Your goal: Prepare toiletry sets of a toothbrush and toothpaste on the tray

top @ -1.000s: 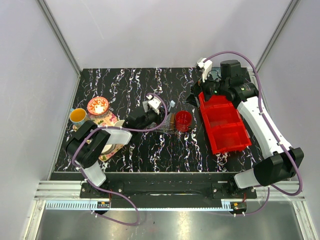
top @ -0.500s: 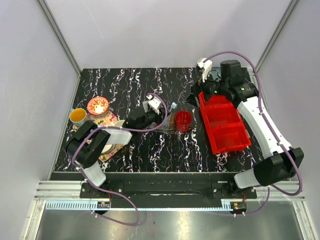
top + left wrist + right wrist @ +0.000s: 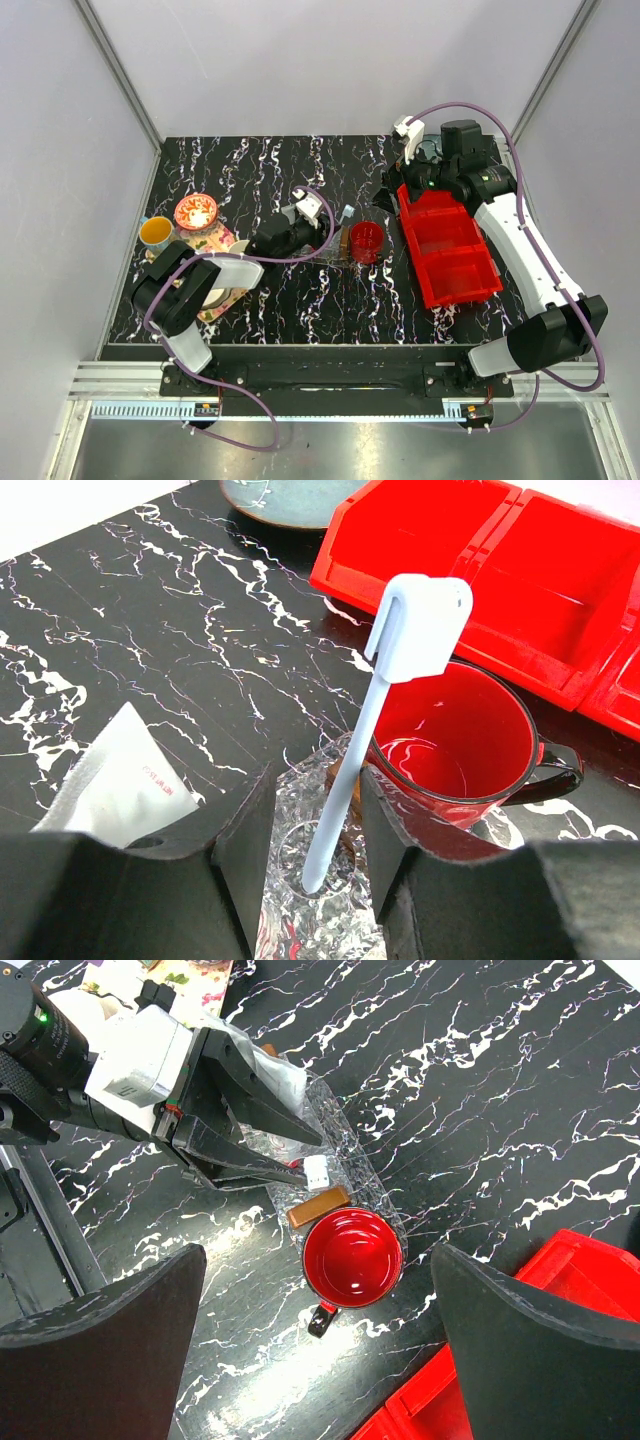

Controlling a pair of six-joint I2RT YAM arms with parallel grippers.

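Black marbled table [image 3: 270, 170], open surface across the overhead view's upper centre. Red bin [image 3: 450, 250] at right. Clear tray [image 3: 345, 1165] mid-frame, red mug [image 3: 352, 1258] just beside it. Left arm reaches low. The left gripper [image 3: 315, 790] is parted, apparently loose around the toothbrush [image 3: 345, 780], which stands tilted in the tray. Right gripper [image 3: 315, 1260] hovers above, spread wide and empty.

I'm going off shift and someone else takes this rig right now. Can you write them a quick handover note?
Left end effector: open on either side of the toothbrush, not clamping it. The toothbrush's lower end sits in the tray, its head up by the red mug.
Right end effector: open, empty, raised off the table.
One toothpaste tube lies beside the left end effector; I cannot tell if it is inside the tray.
Done: toothbrush set into the tray.
Left: back the left arm off, check the toothpaste.
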